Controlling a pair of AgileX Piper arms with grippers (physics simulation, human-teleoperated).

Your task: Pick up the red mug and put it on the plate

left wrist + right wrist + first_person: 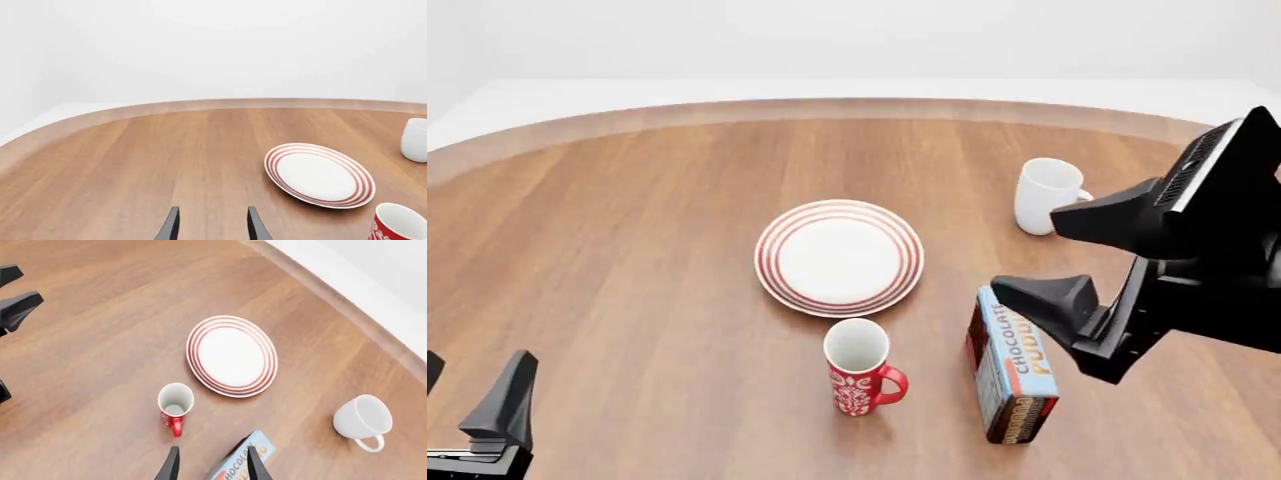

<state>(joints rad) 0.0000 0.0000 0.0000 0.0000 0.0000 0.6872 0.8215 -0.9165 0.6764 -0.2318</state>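
The red mug (858, 368) with a white pattern stands upright on the table, just in front of the plate (839, 257), handle toward the right. It also shows as the red mug (175, 407) and the plate (231, 356) in the right wrist view. My right gripper (1025, 252) hangs open above the table, right of the plate, with nothing between its fingers. Low at the near left corner, my left gripper (478, 358) is open and empty too, far from the mug. The left wrist view catches the plate (319, 175) and the red mug (398, 225) at its edge.
A plain white mug (1049, 196) stands to the back right of the plate. A chocolate pudding box (1012, 365) stands on edge right of the red mug, beneath my right gripper. The table's curved far edge (827, 103) runs across the back.
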